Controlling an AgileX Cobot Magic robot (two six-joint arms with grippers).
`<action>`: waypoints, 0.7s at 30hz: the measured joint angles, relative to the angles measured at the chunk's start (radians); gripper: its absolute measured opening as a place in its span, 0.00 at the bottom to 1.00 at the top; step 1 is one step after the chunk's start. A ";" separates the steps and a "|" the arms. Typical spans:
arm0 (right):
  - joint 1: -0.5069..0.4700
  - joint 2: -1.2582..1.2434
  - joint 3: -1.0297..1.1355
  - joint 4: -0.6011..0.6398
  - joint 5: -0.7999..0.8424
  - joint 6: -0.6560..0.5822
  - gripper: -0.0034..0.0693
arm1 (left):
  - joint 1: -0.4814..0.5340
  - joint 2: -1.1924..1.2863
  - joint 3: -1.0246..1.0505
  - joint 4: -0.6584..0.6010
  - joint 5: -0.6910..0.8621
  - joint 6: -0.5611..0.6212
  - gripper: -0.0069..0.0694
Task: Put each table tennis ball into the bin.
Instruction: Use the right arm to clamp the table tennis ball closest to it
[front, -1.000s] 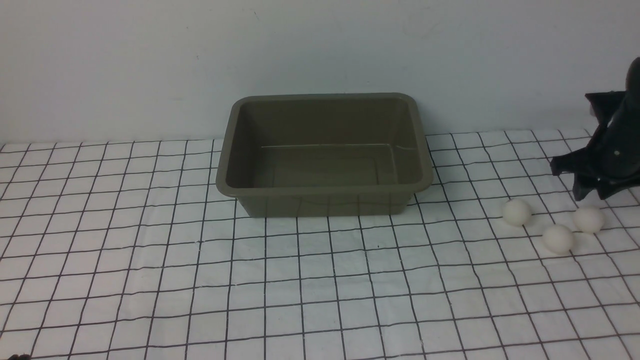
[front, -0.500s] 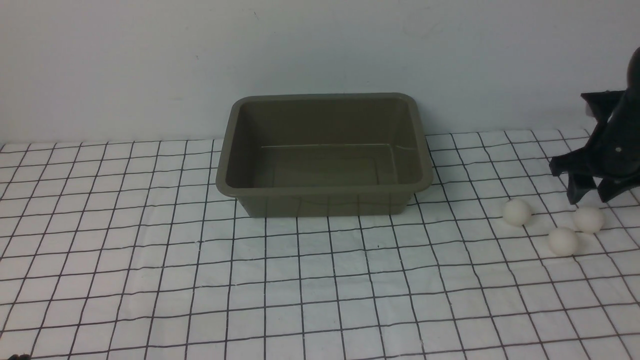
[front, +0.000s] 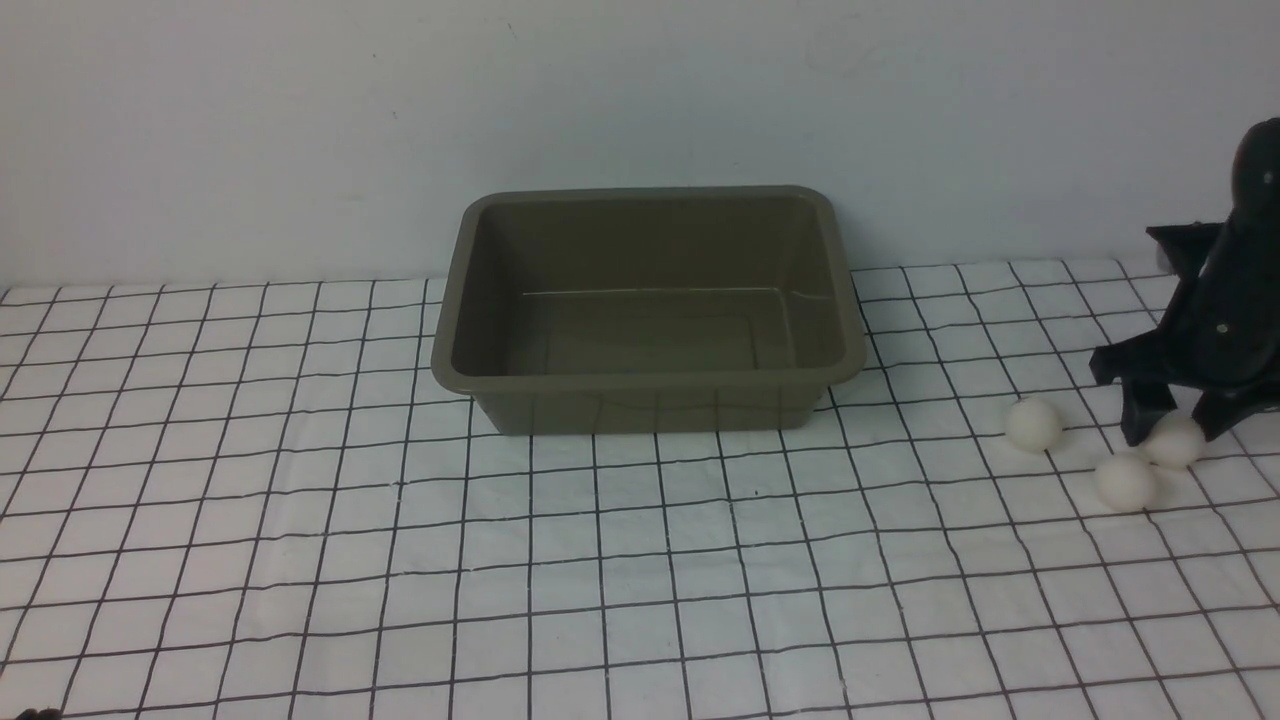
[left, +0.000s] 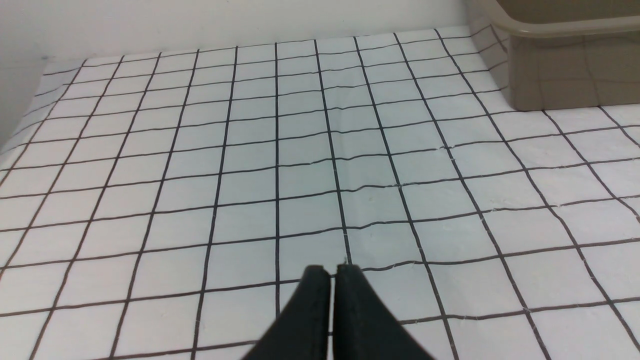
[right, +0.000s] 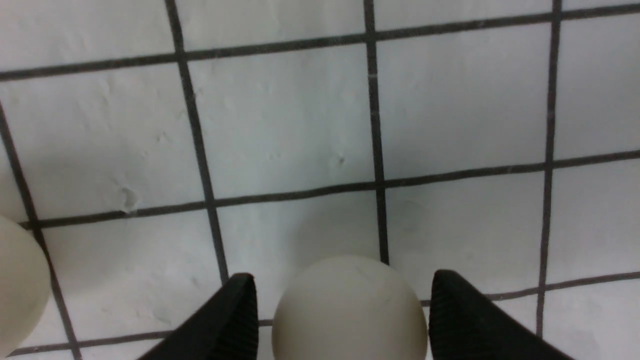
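Note:
The olive-brown bin (front: 650, 381) stands empty at the middle back of the checked cloth; its corner also shows in the left wrist view (left: 565, 70). Three white table tennis balls lie at the right: one nearest the bin (front: 1033, 424), one in front (front: 1125, 482), and the rightmost one (front: 1176, 443). My right gripper (front: 1177, 424) is lowered over that rightmost ball. Up close, the gripper (right: 342, 276) is open, with the ball (right: 350, 310) between its fingers (right: 235, 315) and a gap on each side. My left gripper (left: 331, 270) is shut, empty, over bare cloth.
A second ball (right: 15, 285) shows at the edge of the right wrist view, close beside the straddled one. A pale wall runs behind the bin. The left arm does not show in the front view.
My right gripper has come down and slightly left onto the rightmost ball, and its jaws have spread wider. The bin has not moved.

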 joint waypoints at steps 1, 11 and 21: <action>0.000 0.000 0.000 -0.002 0.000 0.003 0.63 | 0.000 0.000 0.000 0.000 0.000 0.000 0.08; 0.000 0.015 0.000 -0.004 0.015 0.009 0.63 | 0.000 0.000 0.000 0.000 0.000 0.000 0.08; 0.000 0.024 -0.007 -0.025 0.020 0.019 0.55 | 0.000 0.000 0.000 0.000 0.000 0.000 0.08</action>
